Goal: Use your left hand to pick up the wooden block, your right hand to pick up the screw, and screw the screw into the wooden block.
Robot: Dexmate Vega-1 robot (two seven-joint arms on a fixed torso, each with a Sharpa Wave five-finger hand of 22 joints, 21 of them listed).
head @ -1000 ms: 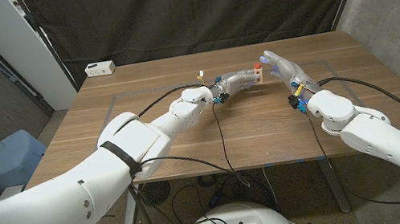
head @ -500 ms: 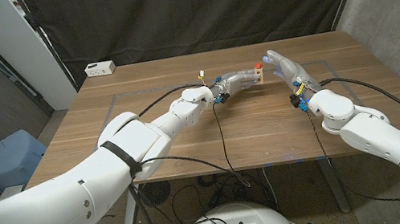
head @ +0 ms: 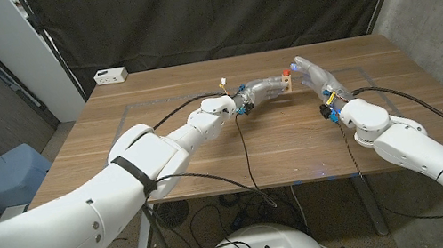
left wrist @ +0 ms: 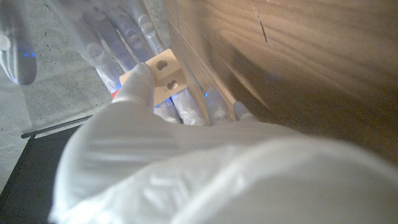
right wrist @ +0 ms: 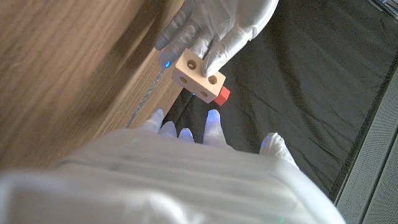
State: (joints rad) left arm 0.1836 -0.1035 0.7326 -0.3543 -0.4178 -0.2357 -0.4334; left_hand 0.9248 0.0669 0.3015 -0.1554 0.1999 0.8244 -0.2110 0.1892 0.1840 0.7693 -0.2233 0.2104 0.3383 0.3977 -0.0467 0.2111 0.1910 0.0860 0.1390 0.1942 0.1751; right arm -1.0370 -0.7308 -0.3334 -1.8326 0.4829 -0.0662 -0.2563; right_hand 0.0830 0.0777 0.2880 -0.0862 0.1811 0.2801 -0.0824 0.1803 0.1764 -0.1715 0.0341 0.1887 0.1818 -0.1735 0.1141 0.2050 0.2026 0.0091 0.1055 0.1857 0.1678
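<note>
At upper centre of the frame, your left hand [head: 265, 89] gripped the wooden block [head: 286, 85] above the table [head: 207, 144] with the red screw [head: 286, 70] already seated, while your right hand [head: 314, 74] hovered spread beside it, so only tightening remained.

Both arms are extended over the table's far middle. The left hand [head: 266, 88] is closed around the wooden block [right wrist: 198, 74], fingers wrapped on its sides. The right hand [head: 313, 75] is raised just beside it, fingers spread and extended, nothing gripped.
</note>
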